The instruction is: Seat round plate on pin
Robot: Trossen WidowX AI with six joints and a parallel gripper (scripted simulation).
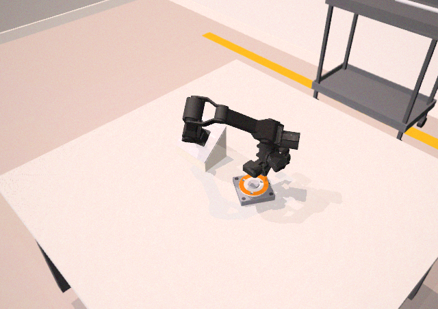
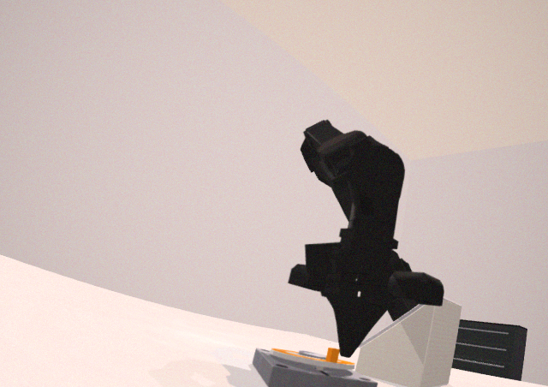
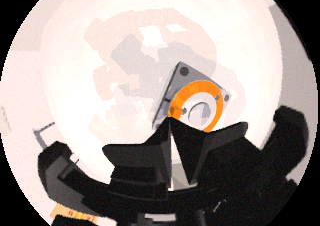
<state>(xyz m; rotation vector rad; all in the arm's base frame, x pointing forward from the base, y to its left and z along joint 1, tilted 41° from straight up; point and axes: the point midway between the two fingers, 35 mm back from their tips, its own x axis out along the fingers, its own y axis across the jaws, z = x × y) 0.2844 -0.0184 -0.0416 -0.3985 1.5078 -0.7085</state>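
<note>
One table (image 1: 141, 210): broad, flat, pale matte top. One cart (image 1: 382, 51): grey, two shelves, thin legs, behind table. One arm (image 1: 243, 122): black, jointed, on one white wedge-shaped mount (image 1: 212, 150). One gripper (image 2: 349, 352): fingers together in single point, clamped on nothing, tip just beside orange tab (image 2: 332, 354). One base (image 1: 253, 191): grey square block, four corner holes. One plate (image 1: 252, 186): round orange ring on base around pale post (image 1: 253, 183), near table centre.
</note>
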